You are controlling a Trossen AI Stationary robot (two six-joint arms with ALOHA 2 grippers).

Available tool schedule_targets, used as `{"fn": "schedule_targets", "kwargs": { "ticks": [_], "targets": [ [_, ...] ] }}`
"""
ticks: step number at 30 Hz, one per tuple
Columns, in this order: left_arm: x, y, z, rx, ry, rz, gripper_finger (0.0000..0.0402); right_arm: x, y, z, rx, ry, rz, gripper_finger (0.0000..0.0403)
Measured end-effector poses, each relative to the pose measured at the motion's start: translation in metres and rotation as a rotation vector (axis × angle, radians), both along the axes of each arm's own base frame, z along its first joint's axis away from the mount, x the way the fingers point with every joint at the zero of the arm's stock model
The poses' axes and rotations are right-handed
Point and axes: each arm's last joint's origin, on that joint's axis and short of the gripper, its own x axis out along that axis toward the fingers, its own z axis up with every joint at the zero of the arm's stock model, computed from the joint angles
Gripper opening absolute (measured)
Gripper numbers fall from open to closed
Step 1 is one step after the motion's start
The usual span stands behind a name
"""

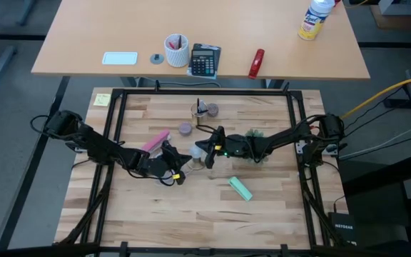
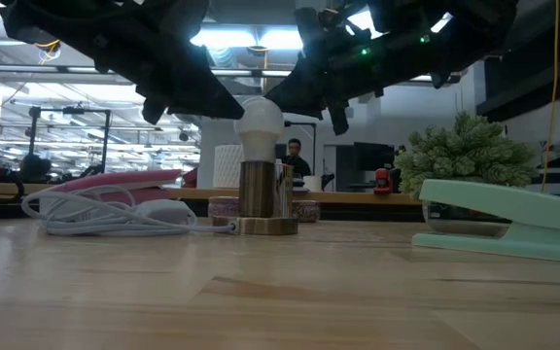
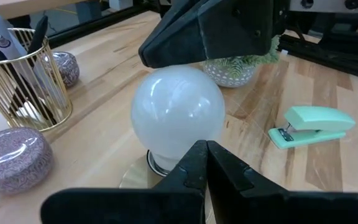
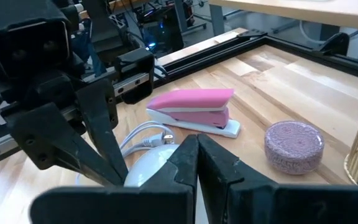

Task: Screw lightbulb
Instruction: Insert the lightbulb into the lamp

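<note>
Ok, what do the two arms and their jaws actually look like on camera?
Both arms are dark, jointed and slim, with black cables trailing along them. The left gripper and right gripper end in matte black, wedge-shaped jaws. Small green lights glow on the right arm's wrist.

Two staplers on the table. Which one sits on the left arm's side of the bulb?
The pink stapler. It lies beside the left arm, left of the lightbulb. The mint-green stapler lies on the right arm's side, nearer the table's front edge.
</note>
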Motion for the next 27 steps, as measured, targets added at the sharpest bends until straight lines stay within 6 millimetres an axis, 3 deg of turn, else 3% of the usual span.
{"fn": "schedule_targets", "kwargs": {
  "ticks": [27],
  "targets": [
    [-0.0016,0.0021,-0.0008,0.011,-0.009,0.072,0.0001,-0.005,0.0017,-0.0004,0.072,0.069,0.057,0.0014]
  ]
}}
